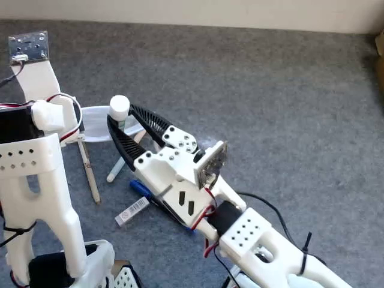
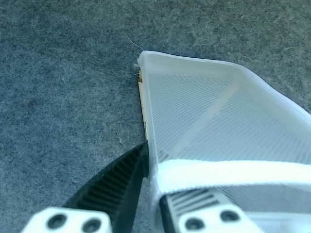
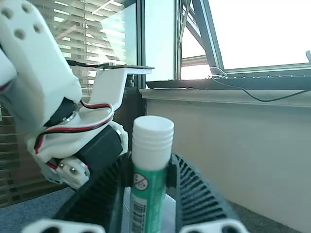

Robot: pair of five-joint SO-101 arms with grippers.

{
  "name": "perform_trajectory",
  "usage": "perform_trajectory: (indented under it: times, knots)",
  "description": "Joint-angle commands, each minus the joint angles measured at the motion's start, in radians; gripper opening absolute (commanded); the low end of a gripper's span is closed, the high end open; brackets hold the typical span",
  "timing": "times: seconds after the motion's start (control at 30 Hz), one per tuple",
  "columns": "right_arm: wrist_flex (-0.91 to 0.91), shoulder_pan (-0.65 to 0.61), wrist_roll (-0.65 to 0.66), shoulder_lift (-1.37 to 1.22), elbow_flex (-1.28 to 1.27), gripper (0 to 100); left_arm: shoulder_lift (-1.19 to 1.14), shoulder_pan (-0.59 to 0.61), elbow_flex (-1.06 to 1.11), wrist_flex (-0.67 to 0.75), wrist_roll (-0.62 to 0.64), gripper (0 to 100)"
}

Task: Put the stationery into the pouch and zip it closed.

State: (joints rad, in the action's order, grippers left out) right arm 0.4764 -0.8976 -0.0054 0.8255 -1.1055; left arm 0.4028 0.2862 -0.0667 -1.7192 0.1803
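- Glue stick (image 1: 119,108): a light, rigid tube, probably slick on its smooth plastic. The right gripper (image 3: 149,171) is clamping it on the green body just under the white cap and is holding it upright at the pouch's edge.
- Pouch (image 2: 218,116): soft white mesh that is held up by the left gripper and is likely to sag shut unless held. The stiffer zip band looks like the best hold. The left gripper (image 2: 154,167) is pinching that band, jaws closed on it.
- Pouch contents: nothing is showing through the mesh except a wooden sliver at one edge (inside or underneath, cannot tell).
- Loose stationery: a pencil (image 1: 90,174), a white pen (image 1: 123,162), a blue pen (image 1: 141,188) and a small white bar (image 1: 132,211) are lying just beside the pouch. All look thin and light, and are best gripped mid-length.
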Motion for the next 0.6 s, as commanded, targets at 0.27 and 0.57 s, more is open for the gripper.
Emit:
perform_trajectory:
  times: [0.27,0.57]
  knots:
    - [0.097,-0.013,0.118,-0.056,0.065,0.4,0.005,-0.021,-0.045,0.002,0.011,1]
    - [0.306,-0.008,0.124,-0.263,0.068,0.4,0.005,-0.021,-0.044,0.002,0.011,1]
